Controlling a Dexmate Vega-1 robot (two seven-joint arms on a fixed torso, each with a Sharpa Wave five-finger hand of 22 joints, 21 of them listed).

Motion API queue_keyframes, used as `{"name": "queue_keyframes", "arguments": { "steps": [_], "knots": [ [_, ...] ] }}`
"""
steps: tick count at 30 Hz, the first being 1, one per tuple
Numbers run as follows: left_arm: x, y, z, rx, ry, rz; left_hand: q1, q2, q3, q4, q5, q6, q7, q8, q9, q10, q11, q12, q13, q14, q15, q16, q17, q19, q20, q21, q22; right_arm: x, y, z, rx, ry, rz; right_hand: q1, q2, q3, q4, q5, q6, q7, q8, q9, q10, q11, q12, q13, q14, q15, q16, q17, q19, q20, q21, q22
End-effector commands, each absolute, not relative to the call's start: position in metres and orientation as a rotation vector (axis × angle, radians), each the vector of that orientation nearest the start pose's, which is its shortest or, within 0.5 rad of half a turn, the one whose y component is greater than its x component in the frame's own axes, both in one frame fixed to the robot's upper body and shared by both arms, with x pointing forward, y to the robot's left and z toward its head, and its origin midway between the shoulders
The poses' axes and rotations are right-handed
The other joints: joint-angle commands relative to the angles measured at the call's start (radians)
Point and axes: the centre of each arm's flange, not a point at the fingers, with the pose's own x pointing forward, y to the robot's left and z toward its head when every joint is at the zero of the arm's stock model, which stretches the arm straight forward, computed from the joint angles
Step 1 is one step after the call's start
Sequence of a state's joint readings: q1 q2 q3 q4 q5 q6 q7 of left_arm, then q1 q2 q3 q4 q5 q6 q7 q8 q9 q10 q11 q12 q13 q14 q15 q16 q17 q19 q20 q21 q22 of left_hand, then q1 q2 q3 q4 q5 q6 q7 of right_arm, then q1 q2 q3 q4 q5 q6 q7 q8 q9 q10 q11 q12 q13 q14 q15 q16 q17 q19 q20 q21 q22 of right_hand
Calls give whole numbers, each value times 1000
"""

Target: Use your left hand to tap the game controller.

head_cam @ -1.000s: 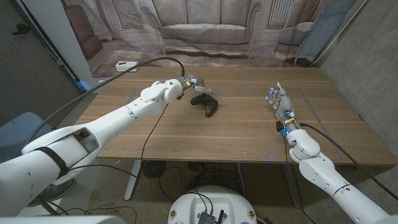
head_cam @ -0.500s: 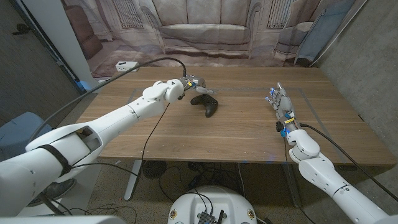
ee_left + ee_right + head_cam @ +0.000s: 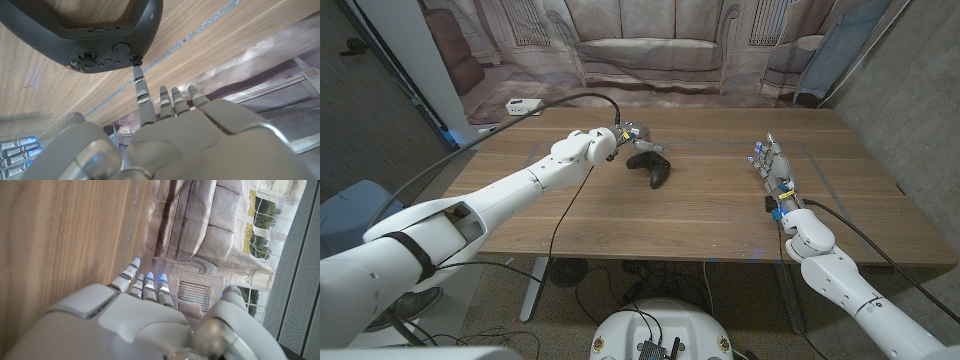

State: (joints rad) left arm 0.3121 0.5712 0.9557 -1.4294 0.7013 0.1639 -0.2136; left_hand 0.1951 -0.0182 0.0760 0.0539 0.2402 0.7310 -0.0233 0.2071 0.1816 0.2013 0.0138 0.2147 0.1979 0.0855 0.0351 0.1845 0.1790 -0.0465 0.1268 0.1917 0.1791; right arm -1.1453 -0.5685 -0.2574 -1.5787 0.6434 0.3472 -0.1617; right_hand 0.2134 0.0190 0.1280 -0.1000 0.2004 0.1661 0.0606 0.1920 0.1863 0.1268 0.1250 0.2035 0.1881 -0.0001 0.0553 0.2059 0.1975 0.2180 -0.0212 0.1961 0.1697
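Note:
A black game controller [image 3: 652, 168] lies on the wooden table [image 3: 700, 210], a little left of the middle. My left hand [image 3: 628, 137] hovers at its far left end and holds nothing, its fingers stretched out. In the left wrist view one fingertip [image 3: 136, 70] of the left hand [image 3: 170, 135] reaches the rim of the controller [image 3: 85, 30] beside a thumbstick and seems to touch it. My right hand [image 3: 772, 165] hovers above the table at the right, far from the controller, with straight fingers and nothing in it. In the right wrist view the right hand [image 3: 125, 315] stays beside bare wood.
A small white box [image 3: 523, 105] sits at the table's far left corner. A black cable [image 3: 550, 103] runs along my left arm. A printed backdrop of a sofa [image 3: 650, 50] hangs behind the table. Pale tape lines [image 3: 820, 160] mark the wood near the right hand.
The left hand has shifted only very slightly at the controller's far end. Neither the controller nor the right hand has moved.

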Motion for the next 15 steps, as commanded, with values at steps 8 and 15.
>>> {"name": "queue_keyframes", "arguments": {
  "steps": [8, 15],
  "knots": [
    [667, 120, 83, 1728, -581, -118, 1, 12, -3, -4, 5, 14, 2, 0, 1, -6, 0, -3, 2, 1, 2, 3, 2, -3, 3, 4, 2, 584, -314, -79, 114, -617, 66, 2, 8, 3, -4, -3, 7, -5, 3, 1, 7, -3, -1, 3, 6, 2, -5, 6, 2, 6, -3, 2],
    [664, 121, 82, 1719, -591, -108, 2, 14, -3, -4, 6, 19, 3, 0, 1, -5, -5, -2, 2, 1, 1, 4, 2, -3, 3, 5, 2, 583, -314, -79, 108, -620, 68, 2, 8, 3, -4, -4, 6, -4, 3, 1, 8, -5, -1, 4, 6, 1, -5, 6, 1, 6, -3, 2]
  ]
}}
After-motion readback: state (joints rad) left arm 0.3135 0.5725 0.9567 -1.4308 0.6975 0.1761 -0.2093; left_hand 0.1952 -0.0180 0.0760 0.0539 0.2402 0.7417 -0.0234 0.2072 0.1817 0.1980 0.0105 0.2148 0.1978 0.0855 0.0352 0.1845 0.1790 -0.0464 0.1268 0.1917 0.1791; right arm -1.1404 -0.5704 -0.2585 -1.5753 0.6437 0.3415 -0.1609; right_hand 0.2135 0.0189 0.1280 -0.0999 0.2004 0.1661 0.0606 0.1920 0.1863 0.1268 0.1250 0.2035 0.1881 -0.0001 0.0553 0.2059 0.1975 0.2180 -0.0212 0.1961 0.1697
